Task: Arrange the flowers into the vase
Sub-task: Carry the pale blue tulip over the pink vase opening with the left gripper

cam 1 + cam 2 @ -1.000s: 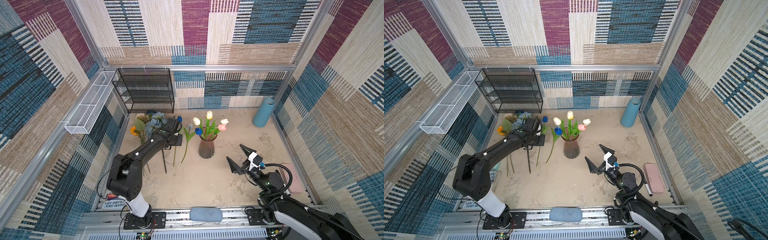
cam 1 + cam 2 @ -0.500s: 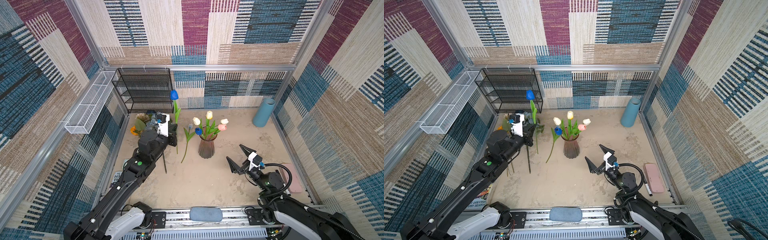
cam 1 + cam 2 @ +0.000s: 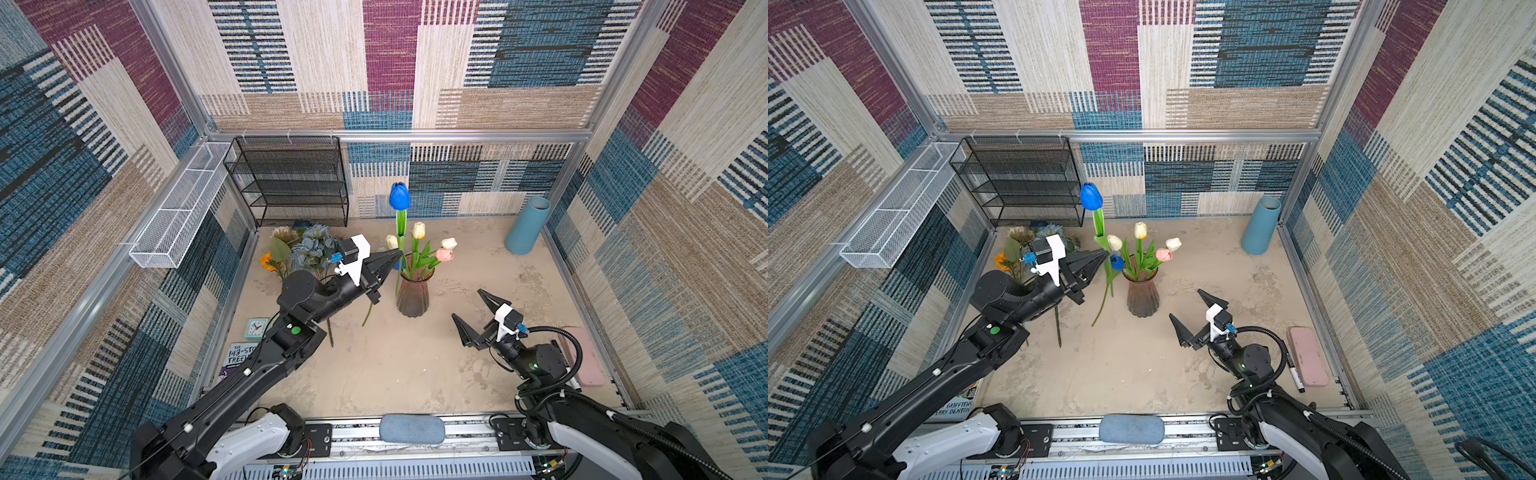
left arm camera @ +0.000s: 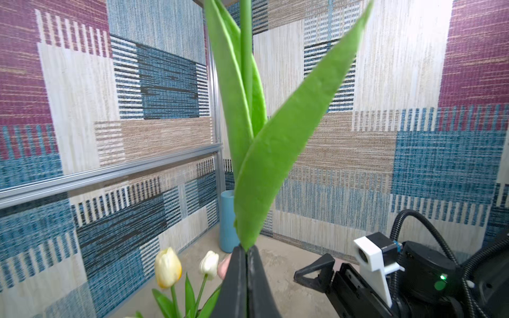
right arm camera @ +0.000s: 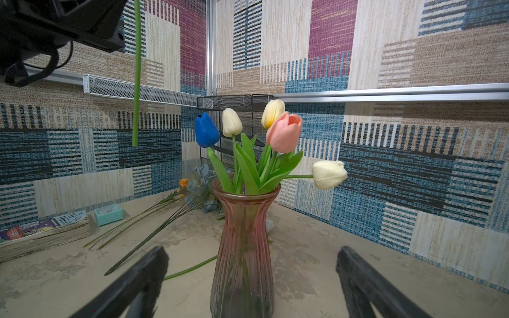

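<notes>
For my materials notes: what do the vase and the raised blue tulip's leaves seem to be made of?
The vase looks like tinted glass: glossy, ribbed, stems showing through its pinkish wall. The raised blue tulip's leaves seem fabric or coated plastic: matte, finely pebbled surface.

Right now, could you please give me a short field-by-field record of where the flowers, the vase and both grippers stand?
left gripper: shut on the blue tulip's stem, at its leaves
blue tulip: lifted, upright, stem end hanging free beside the vase, not in it
vase: upright on the table, holding five tulips
right gripper: open, empty, facing the vase
loose flowers: lying on the table near the black rack
</notes>
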